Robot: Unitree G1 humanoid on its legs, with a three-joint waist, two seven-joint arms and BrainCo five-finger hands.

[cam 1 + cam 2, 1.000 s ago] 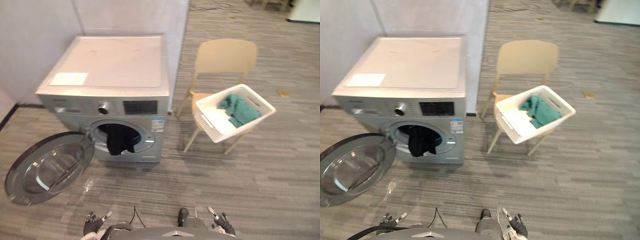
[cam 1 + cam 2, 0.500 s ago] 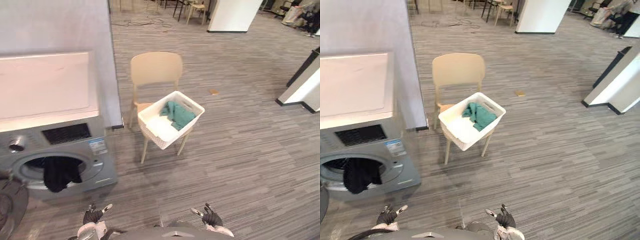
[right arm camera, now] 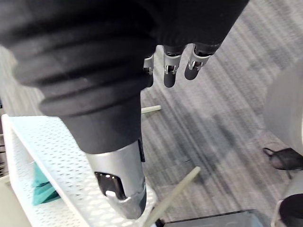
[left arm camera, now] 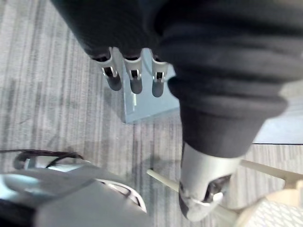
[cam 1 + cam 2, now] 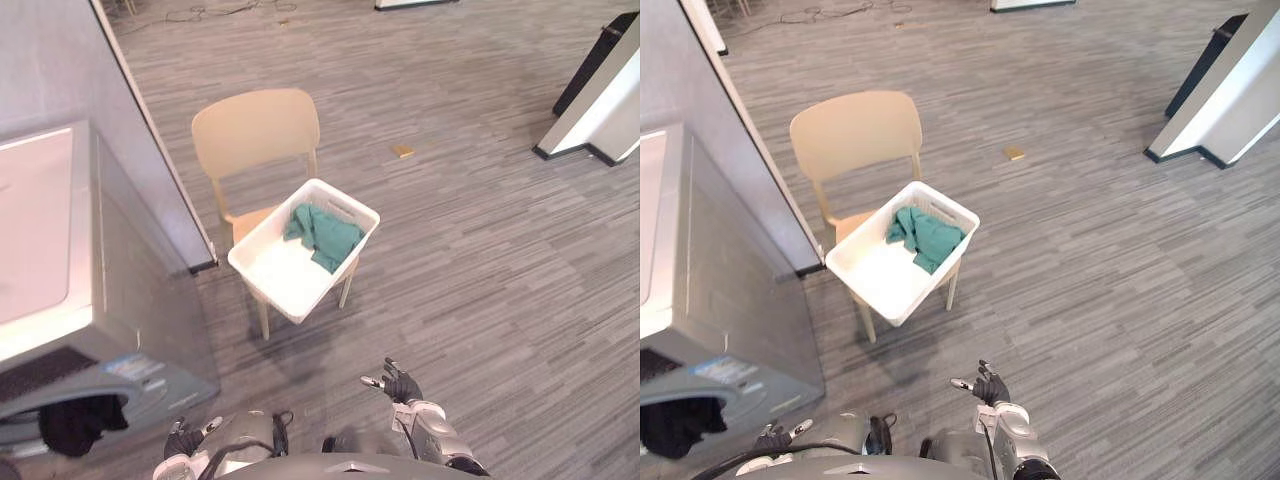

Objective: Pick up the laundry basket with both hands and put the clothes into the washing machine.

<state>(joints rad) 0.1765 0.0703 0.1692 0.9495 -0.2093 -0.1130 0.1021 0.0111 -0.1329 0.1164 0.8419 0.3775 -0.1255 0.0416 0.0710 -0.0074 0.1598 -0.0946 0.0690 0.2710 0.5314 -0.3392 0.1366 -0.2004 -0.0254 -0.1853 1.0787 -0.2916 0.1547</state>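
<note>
On the seat of a beige plastic chair (image 5: 255, 130): white perforated plastic laundry basket (image 5: 280, 270), turned corner-on toward the robot. Inside, against the far wall, a crumpled teal cloth (image 5: 322, 232); near half bare.

To the left, close beside the chair: silver front-loading washing machine (image 5: 60, 300), with a dark garment (image 5: 75, 422) hanging from its drum mouth.

Low in the head views, over the grey striped carpet floor (image 5: 480, 250): right hand (image 5: 402, 384), fingers (image 3: 170, 71) straight and apart, thumb out to the side, clamped on nothing. Left hand (image 5: 183, 440) lower and nearer the machine, fingers (image 4: 135, 78) likewise straight and apart, holding nothing.

Basket well ahead of both hands, roughly between them, touching no fingers. Small yellowish scrap (image 5: 403, 151) on the floor beyond the chair.
</note>
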